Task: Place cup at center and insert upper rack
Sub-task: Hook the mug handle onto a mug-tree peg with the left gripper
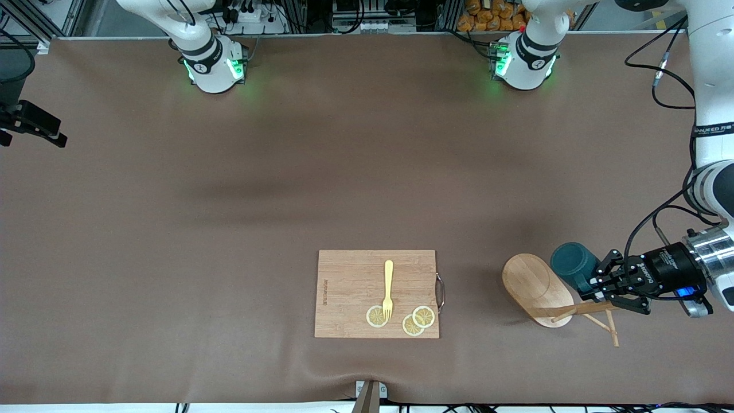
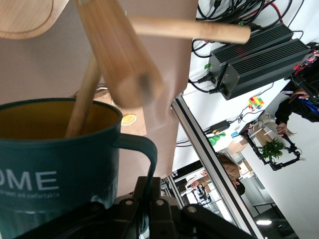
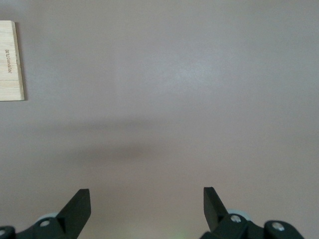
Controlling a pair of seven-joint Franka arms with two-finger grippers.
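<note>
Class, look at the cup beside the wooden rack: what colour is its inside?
Tan-yellow inside the dark teal cup; the left wrist view shows it best.

I see a big table (image 1: 229,201) with a plain brown cover. A wooden cutting board (image 1: 350,287) lies flat on it, near the front camera. Toward the left arm's end stands the wooden mug tree (image 1: 536,287), its oval base on the cover.

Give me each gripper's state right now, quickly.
Left gripper: shut on the cup handle, beside the upper rack.
Right gripper: open, empty, waiting over the table cover.
</note>
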